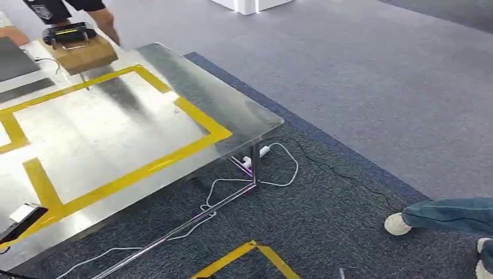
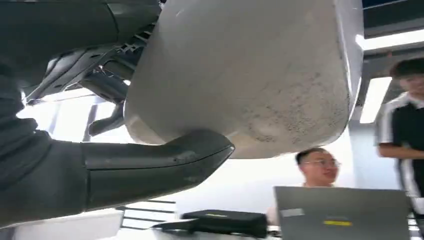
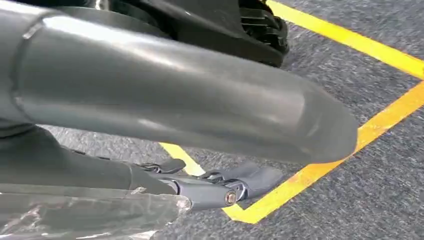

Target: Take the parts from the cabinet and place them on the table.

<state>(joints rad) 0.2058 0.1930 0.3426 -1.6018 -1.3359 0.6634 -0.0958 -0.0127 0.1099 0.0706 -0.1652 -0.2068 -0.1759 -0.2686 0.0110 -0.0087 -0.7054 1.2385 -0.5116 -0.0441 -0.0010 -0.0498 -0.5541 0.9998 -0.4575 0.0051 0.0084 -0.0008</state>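
One part (image 2: 250, 75), pale grey and speckled, is gripped by the left hand (image 2: 100, 165), thumb pressed under it. Right hand (image 3: 200, 190) is held over dark carpet (image 3: 380, 200) with yellow tape (image 3: 300, 180); fingers extended, nothing is seen in them. Steel table (image 1: 116, 133) is seen ahead, yellow-taped, box (image 1: 81, 52) at far edge.

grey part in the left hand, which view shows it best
The left wrist view: the grey part is seen close up, gripped by the left hand, thumb under its rounded edge. The head view looks at the steel table; the right wrist view faces carpet.
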